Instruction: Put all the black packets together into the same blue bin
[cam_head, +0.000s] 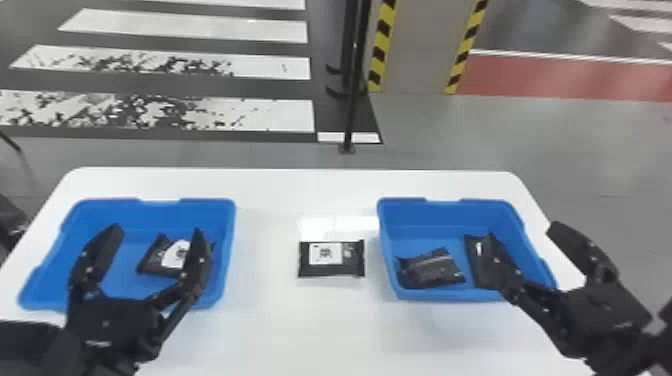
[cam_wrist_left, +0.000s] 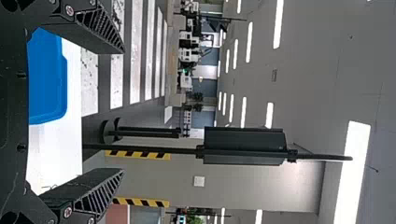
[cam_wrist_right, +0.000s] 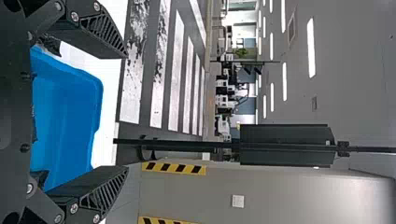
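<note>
Left hand (cam_head: 156, 232) and right hand (cam_head: 521, 232) both spread, nothing pinched, out by the bins; likely keeps the middle accessible. Two black packets (cam_head: 432, 270) lie flat in right bin (cam_head: 445, 215), one (cam_head: 162, 257) in left bin (cam_head: 160, 215). Loose packet (cam_head: 332, 267) flat on worktop (cam_head: 305, 320) between bins, probably so either arm can reach.

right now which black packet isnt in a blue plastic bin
The rectangular black packet on the white tabletop, between the two bins; three others lie inside.
</note>
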